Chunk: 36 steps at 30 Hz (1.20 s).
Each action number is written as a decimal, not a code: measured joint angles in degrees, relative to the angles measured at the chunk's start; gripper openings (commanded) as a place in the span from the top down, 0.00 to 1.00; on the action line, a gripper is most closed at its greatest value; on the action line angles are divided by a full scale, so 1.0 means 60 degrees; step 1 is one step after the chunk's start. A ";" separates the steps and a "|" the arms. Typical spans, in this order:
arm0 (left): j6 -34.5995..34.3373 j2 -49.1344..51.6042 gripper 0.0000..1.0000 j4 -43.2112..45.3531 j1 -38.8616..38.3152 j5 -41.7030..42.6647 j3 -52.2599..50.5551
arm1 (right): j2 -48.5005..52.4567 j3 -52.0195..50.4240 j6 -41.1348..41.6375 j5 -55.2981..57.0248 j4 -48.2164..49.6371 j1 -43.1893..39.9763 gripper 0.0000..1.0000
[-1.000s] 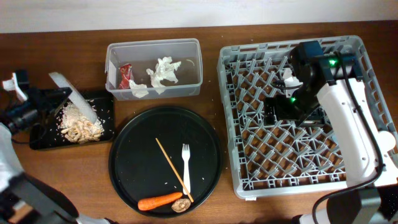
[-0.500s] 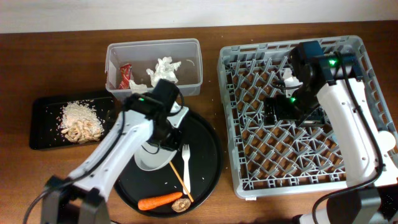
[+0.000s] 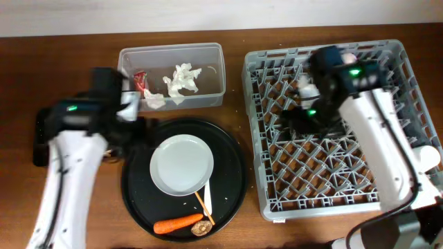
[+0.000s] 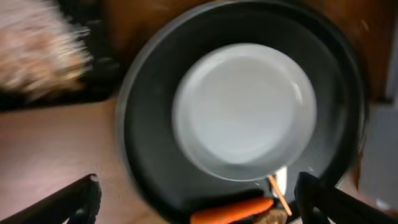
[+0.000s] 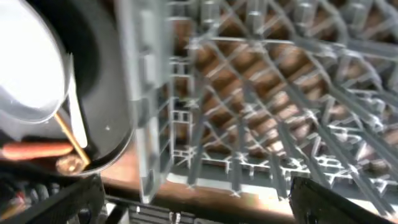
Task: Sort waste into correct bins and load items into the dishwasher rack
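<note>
A white plate point(image 3: 182, 164) point(image 4: 244, 111) lies flat on the round black tray point(image 3: 228, 159). Beside it are a white fork point(image 3: 208, 199), a thin wooden stick point(image 3: 199, 200), an orange carrot point(image 3: 178, 224) point(image 4: 233, 210) and a brown lump point(image 3: 202, 227). My left gripper point(image 3: 129, 124) point(image 4: 199, 198) hangs open at the tray's left side, holding nothing. My right gripper point(image 3: 294, 121) point(image 5: 196, 202) is open and empty over the left part of the grey dishwasher rack point(image 3: 325, 173) point(image 5: 280, 93). The clear tub point(image 3: 208, 52) holds tissues point(image 3: 183, 77) and a red wrapper point(image 3: 140, 81).
The shallow black tray point(image 3: 39, 142) with pale food scraps point(image 4: 37, 56) is mostly hidden under my left arm. A small white thing point(image 3: 305, 87) sits in the rack beside my right arm. Brown tabletop runs along the front edge.
The left gripper carried the plate from over the shallow black tray to the round tray, let go of it and drew back left. The right arm shifted slightly left.
</note>
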 measured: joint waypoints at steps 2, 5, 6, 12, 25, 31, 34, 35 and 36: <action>-0.0273 -0.0189 0.01 -0.0284 0.1413 -0.0004 0.0018 | 0.0000 -0.0018 0.0033 -0.0124 0.0911 0.1676 0.02; -0.0933 -0.0186 0.01 -0.0401 0.3082 -0.0062 0.0018 | 0.0310 -0.0018 0.0492 -0.0219 0.2313 0.3931 0.02; -0.0994 -0.0186 0.01 -0.0397 0.3246 -0.0058 0.0018 | 0.0554 -0.0015 0.0790 -0.0189 0.2677 0.4233 0.01; -0.1173 -0.0186 0.01 -0.0433 0.3373 -0.0055 0.0015 | 0.3184 -0.0022 0.2266 -0.0138 0.4054 0.5147 0.18; -0.1198 -0.0186 0.01 -0.0433 0.3373 -0.0055 0.0015 | 0.5064 -0.0022 0.3778 0.0368 0.5155 0.5176 0.96; -0.1198 -0.0186 0.01 -0.0430 0.3373 -0.0055 0.0015 | 0.4488 0.0022 0.3617 0.0510 0.4721 0.5049 0.96; -0.1198 -0.0186 0.01 -0.0426 0.3373 -0.0055 0.0015 | 0.2860 0.0229 0.3209 0.1406 0.4000 0.4524 0.96; -0.1198 -0.0186 0.01 -0.0419 0.3373 -0.0055 0.0015 | 0.2320 0.0277 0.3075 0.1953 0.3792 0.4364 0.96; -0.1198 -0.0186 0.00 -0.0423 0.3373 -0.0055 0.0015 | 0.0936 0.0423 0.2907 0.2983 0.3592 0.3963 0.96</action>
